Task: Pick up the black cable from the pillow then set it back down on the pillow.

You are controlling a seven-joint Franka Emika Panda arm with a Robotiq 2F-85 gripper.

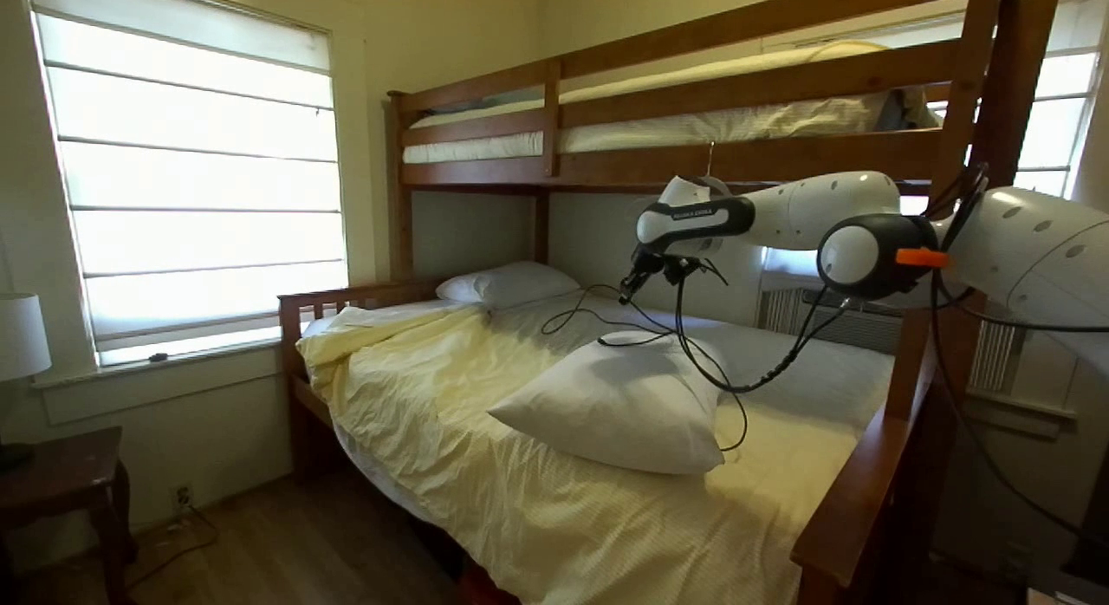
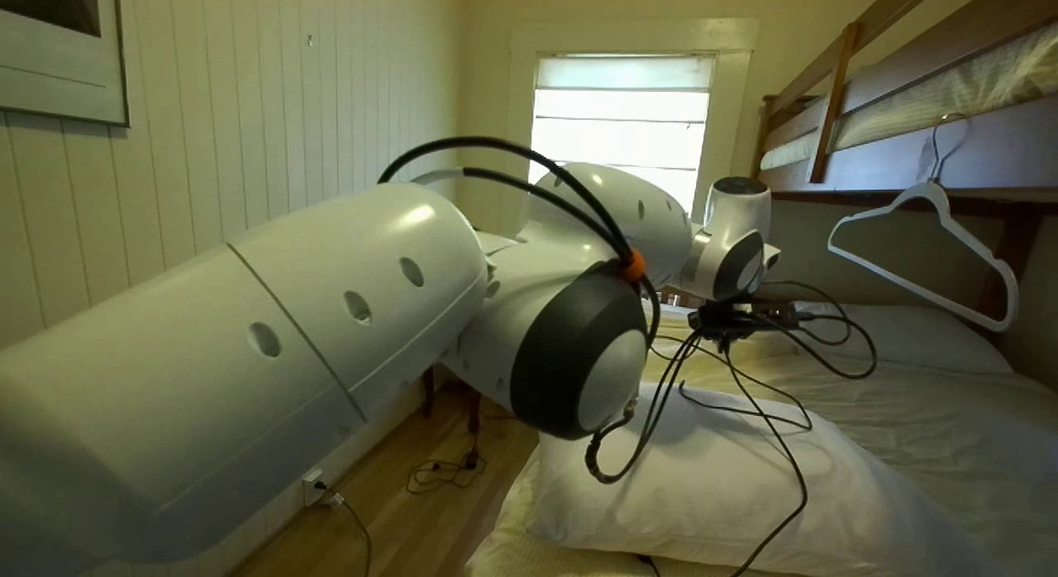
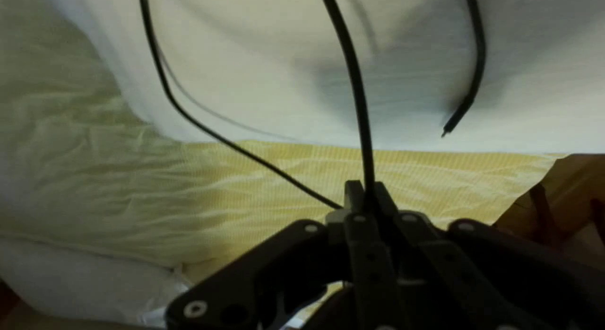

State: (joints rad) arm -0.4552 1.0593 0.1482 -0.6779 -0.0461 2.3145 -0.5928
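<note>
I have the gripper (image 3: 369, 192) nearly closed on the black cable (image 3: 358, 89), presumably because it's so thin; slack trails over the pillow (image 1: 606, 406), which should ease set-down.

Pillow (image 1: 615, 406) apparently in all views

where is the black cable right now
In the wrist view, the black cable is pinched in the tool, below and right of centre; from there it runs up over the white pillow that fills most of the top.
</note>
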